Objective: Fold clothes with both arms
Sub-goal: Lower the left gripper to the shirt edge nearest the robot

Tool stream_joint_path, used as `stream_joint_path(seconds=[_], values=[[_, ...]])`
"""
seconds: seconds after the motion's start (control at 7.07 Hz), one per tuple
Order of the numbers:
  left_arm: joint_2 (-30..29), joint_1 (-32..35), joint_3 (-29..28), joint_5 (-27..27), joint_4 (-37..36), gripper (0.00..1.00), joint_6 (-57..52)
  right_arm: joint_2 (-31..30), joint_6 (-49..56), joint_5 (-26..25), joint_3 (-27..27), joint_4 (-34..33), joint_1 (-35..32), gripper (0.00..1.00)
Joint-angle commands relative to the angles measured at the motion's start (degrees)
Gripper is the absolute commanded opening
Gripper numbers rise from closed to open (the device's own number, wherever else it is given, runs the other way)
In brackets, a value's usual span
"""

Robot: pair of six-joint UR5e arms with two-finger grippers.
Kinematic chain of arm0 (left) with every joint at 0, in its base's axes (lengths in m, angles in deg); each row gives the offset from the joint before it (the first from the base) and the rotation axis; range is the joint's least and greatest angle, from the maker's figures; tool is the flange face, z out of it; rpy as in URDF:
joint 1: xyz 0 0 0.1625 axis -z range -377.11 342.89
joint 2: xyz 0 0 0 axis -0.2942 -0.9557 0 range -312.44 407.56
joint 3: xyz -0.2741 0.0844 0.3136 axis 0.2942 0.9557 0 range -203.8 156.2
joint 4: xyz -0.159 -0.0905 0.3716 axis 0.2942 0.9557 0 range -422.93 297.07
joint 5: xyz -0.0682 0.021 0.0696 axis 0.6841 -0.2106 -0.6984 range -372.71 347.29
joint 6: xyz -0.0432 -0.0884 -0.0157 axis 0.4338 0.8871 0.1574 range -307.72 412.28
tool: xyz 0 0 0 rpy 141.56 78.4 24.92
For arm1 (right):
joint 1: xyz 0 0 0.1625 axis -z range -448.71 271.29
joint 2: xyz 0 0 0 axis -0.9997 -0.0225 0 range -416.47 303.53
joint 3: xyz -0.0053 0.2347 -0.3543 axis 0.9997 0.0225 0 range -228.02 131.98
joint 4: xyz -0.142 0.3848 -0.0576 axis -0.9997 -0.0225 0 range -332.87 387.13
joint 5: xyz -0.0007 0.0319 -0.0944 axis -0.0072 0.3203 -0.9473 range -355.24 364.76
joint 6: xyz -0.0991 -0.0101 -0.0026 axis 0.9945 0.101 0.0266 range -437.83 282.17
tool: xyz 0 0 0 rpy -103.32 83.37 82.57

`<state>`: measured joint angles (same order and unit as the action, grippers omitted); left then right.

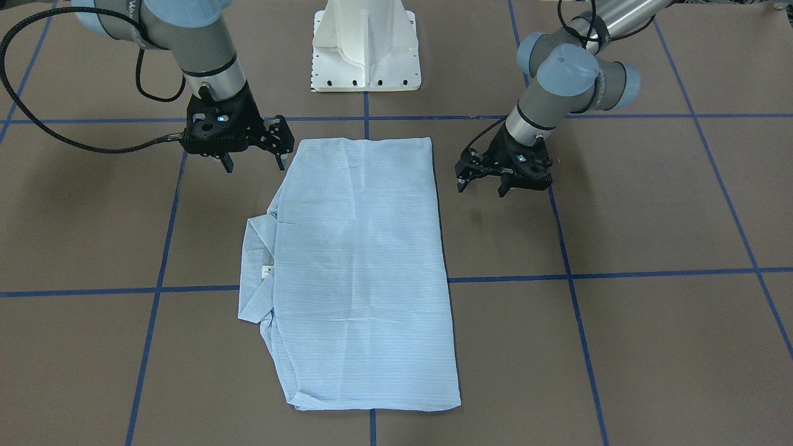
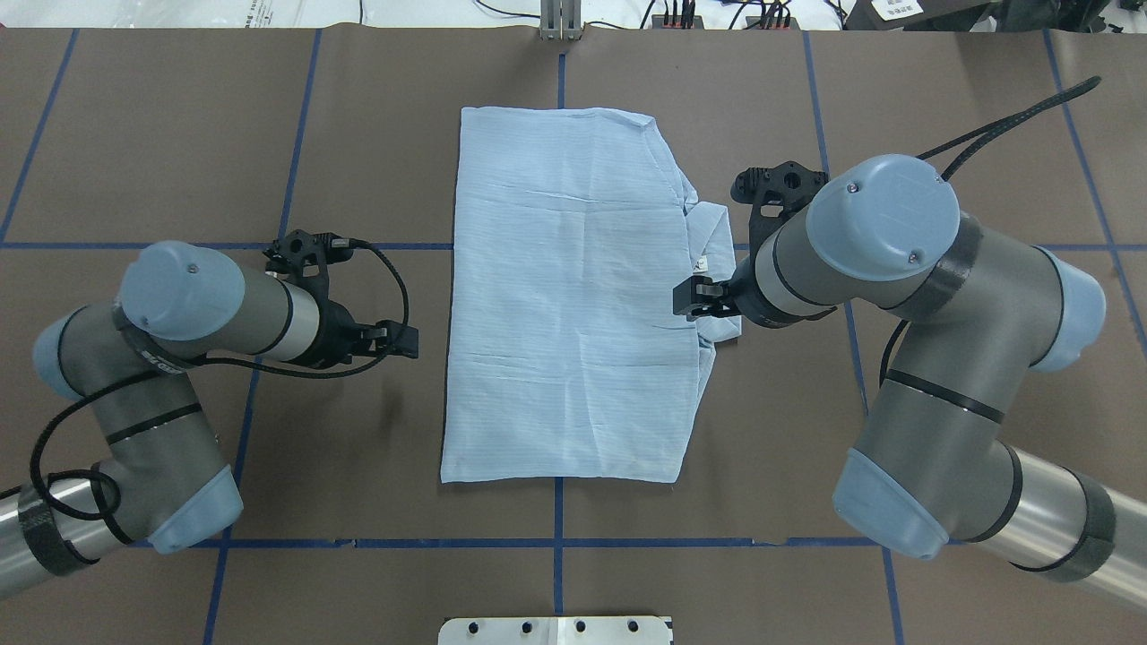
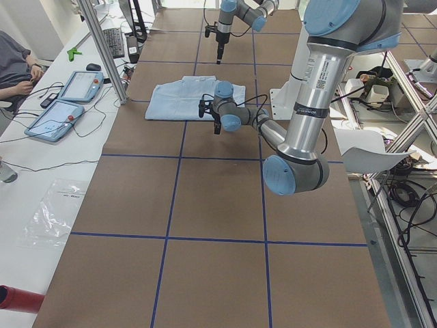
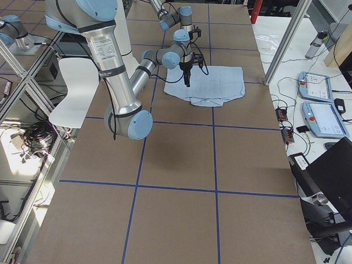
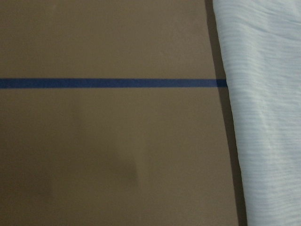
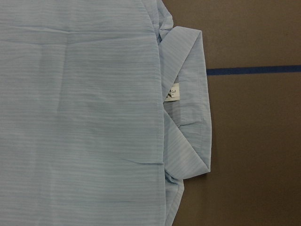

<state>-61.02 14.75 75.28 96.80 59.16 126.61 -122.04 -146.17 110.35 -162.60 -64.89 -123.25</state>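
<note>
Could skew or undo the flat fold of the shirt (image 1: 365, 266), lying mid-table between left gripper (image 1: 482, 187) and right gripper (image 1: 255, 166), both spread and empty, by pinching only the thin top layer beside the protruding collar (image 1: 254, 272).

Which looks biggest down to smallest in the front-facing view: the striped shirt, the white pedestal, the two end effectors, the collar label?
1. striped shirt
2. white pedestal
3. right end effector and left end effector, about alike
4. collar label
</note>
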Motion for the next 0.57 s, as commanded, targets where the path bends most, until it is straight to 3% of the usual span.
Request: stream_joint_path(seconds=[0.0, 0.42], values=[[-2.94, -5.20, 0.15, -2.96, -0.10, 1.00, 5.36, 0.01, -0.03, 0.06, -0.03, 0.00, 0.00, 1.00], [-3.48, -9.44, 0.15, -5.34, -0.19, 1.00, 6.00, 0.01, -0.03, 0.06, -0.03, 0.00, 0.09, 1.00]])
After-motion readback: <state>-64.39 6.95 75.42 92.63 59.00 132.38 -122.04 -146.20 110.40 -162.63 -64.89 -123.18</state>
